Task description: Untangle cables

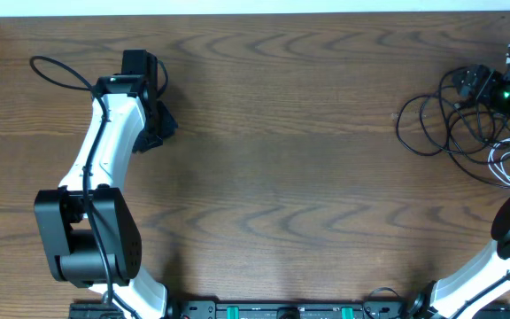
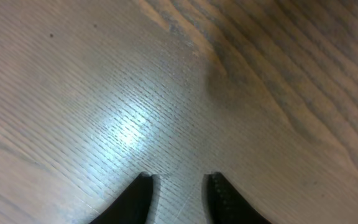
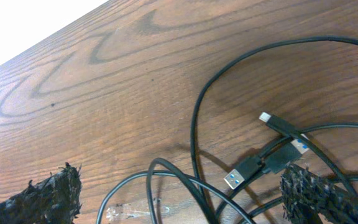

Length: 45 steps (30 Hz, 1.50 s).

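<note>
While my right gripper gapes wide above them, black cables, one white cable, tangled by the table's right edge, my left gripper narrowly parted, empty.

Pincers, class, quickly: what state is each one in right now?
Left pincer: partly open, empty.
Right pincer: wide open above the black cables, gripping nothing.

black cables — run off frame | white cable — plugs indistinct
</note>
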{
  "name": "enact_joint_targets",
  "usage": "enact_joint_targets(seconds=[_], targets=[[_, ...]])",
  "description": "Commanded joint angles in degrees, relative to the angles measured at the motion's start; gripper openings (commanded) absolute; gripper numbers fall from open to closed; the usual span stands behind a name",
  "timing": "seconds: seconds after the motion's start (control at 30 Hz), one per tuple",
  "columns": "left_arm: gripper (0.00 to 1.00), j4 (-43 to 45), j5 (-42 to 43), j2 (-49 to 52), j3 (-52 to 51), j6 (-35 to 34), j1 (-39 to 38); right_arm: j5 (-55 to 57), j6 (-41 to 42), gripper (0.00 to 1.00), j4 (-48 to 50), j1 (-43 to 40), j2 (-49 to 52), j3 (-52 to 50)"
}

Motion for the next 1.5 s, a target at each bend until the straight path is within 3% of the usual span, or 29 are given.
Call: enact_joint_targets(seconds=[0.0, 0.07, 1.47], targets=[[0.52, -0.11, -1.18, 0.63, -0.22, -0.33, -0.02, -1.31, 0.52, 0.99, 0.02, 0.55, 0.39, 1.01], [0.98, -0.11, -1.18, 0.63, -0.22, -0.33, 0.00, -1.31, 0.52, 0.99, 0.02, 0.55, 0.39, 1.01], [0.98, -0.13, -1.18, 0.63, -0.22, -0.31, 0.00, -1.31, 0.52, 0.99, 0.00, 0.55, 0.39, 1.01]])
